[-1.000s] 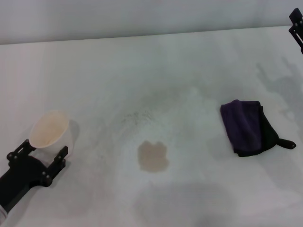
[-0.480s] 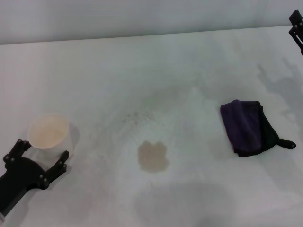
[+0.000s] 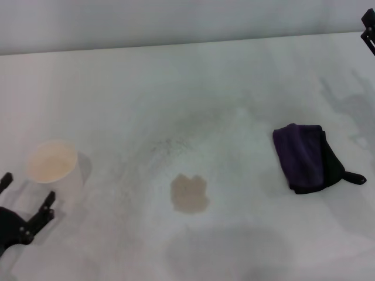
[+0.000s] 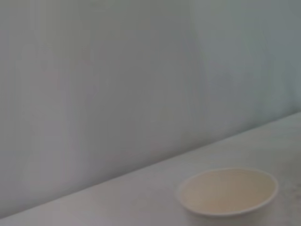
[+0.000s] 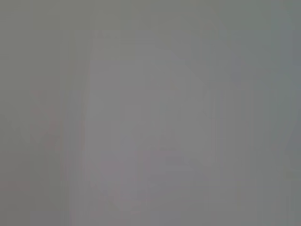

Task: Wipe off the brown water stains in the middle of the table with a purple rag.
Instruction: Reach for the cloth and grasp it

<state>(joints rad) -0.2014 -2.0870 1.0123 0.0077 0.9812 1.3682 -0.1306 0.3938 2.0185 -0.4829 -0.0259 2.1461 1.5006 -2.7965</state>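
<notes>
The brown water stain (image 3: pixel 189 194), a small tan blotch, lies in the middle of the white table (image 3: pixel 193 105). The purple rag (image 3: pixel 309 156), folded with black edging and a loop tag, lies to the right of it, untouched. My left gripper (image 3: pixel 24 199) is open and empty at the table's front left, just in front of a white cup (image 3: pixel 53 164) and clear of it. Only a bit of my right gripper (image 3: pixel 368 30) shows at the far right edge, well behind the rag.
The white cup stands upright at the left; its rim also shows in the left wrist view (image 4: pixel 228 190). A grey wall runs behind the table's far edge. The right wrist view shows only a blank grey surface.
My left gripper has let go of the white cup and drawn back toward the front left corner. The cup stays standing. The right gripper has edged further out of view.
</notes>
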